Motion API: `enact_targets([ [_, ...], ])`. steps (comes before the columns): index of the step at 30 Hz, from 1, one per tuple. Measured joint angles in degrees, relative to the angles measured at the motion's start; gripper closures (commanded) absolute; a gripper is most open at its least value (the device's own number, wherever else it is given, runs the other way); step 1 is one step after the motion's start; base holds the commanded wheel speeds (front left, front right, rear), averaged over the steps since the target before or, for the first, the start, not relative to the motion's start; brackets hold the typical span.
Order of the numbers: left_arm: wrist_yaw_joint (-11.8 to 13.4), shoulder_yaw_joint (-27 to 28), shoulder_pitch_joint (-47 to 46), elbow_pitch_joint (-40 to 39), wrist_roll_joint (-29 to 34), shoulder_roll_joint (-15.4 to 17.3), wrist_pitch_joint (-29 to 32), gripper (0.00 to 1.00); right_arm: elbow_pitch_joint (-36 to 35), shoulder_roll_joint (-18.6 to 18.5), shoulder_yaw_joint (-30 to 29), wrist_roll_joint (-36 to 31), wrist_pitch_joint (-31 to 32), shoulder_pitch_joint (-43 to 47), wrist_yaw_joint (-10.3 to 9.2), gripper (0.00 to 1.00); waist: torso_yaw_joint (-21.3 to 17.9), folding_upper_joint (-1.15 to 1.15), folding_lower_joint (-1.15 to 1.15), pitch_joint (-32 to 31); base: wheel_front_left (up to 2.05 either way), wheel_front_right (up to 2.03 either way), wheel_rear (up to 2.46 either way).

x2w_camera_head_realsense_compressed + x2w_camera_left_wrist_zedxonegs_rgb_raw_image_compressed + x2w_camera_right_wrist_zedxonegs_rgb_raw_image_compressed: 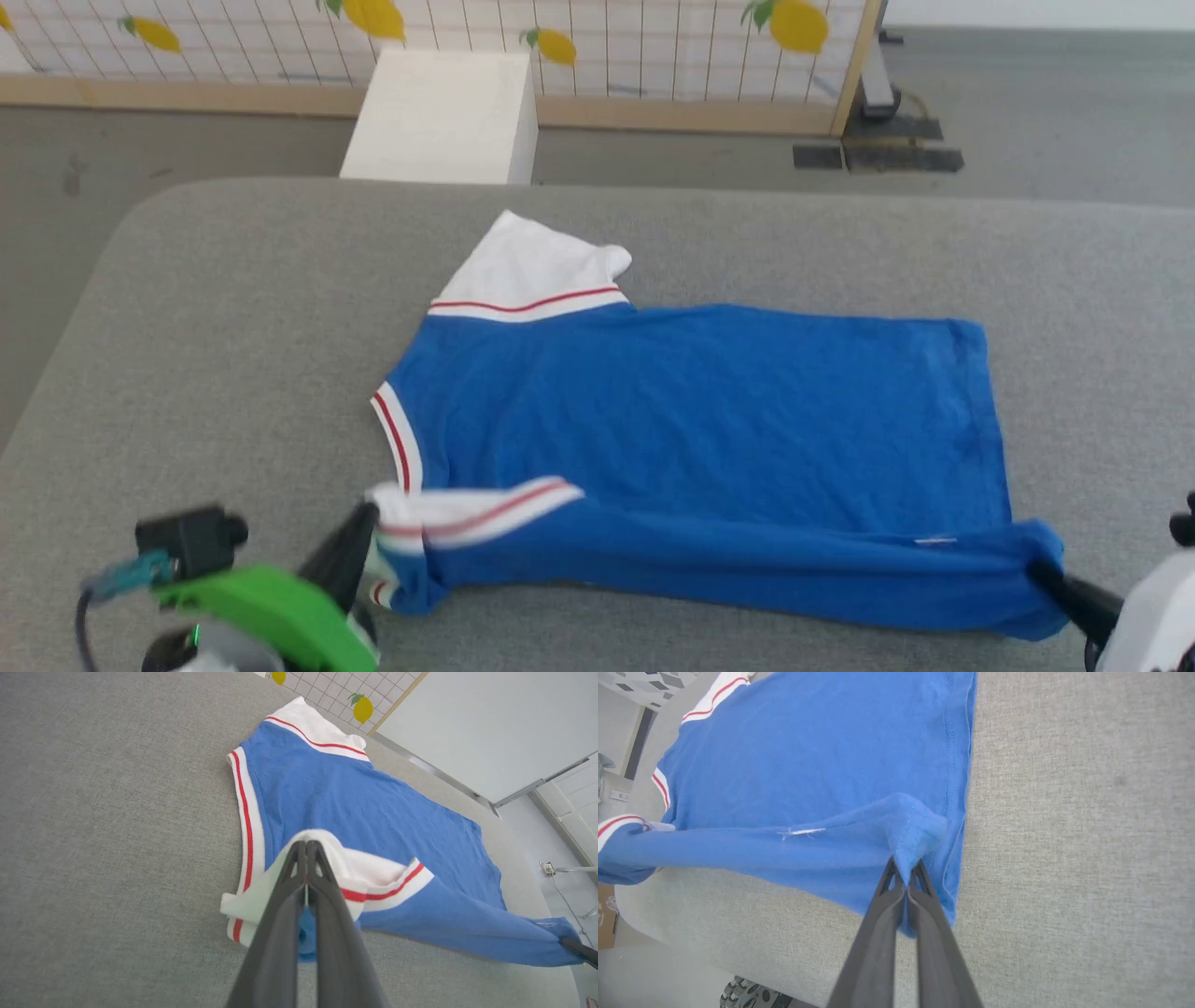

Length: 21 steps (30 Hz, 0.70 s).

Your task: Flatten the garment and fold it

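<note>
Both left claw (306, 851) and right claw (906, 872) pinch garment (691, 420)

Left gripper (306, 845): two long dark grey fingers (275, 938), matte and smooth, narrowing toward the tips.
Finger tips: slim triangular cut-outs just behind each tip.
Left cover (271, 607): bright green plastic, angular.
Black block (187, 537): boxy, with a small round knob on one side.
Cable (126, 574): teal plug on a grey lead.
Right gripper (904, 868): the same dark twin fingers with cut-outs.
Right shell (1153, 607): pale grey-white, rounded, with a black part at its upper edge.
</note>
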Motion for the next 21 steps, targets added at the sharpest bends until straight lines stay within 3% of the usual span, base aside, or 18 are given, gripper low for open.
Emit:
enact_targets([
  [6, -0.71, -2.96, -9.87, 8.90, 4.00, -2.66, -1.40, 1.00, 2.97, -1.38, 2.32, -4.01, -1.21, -5.73, 0.00, 1.00, -0.12, 0.00, 0.00, 3.48, 0.00, 0.00, 0.00],
  [18, -1.36, -6.08, -17.58, 23.83, 7.14, -6.13, -3.09, 0.99, 12.50, -4.23, 10.84, -6.22, -1.11, -12.24, 0.00, 1.00, -1.15, 0.00, 0.01, 9.39, 0.00, 0.00, 0.00],
  [19, -1.47, -6.19, -17.90, 24.55, 7.15, -6.32, -3.11, 0.64, 12.65, -4.53, 11.15, -6.22, -1.09, -12.44, 0.00, 1.00, -1.17, 0.00, 0.01, 9.38, 0.00, 0.00, 0.00],
  [20, -1.53, -6.16, -18.11, 25.09, 7.16, -6.39, -3.22, 0.00, 12.70, -4.63, 11.22, -6.05, -1.25, -12.50, 0.00, 0.51, -1.18, 0.00, 0.00, 9.26, 0.00, 0.00, 0.00],
  [21, -1.52, -6.14, -18.28, 25.51, 7.19, -6.36, -3.35, 0.00, 12.80, -4.59, 11.15, -5.76, -1.87, -12.50, 0.00, 0.00, -1.18, 0.00, 0.01, 9.03, 0.00, 0.00, 0.00],
])
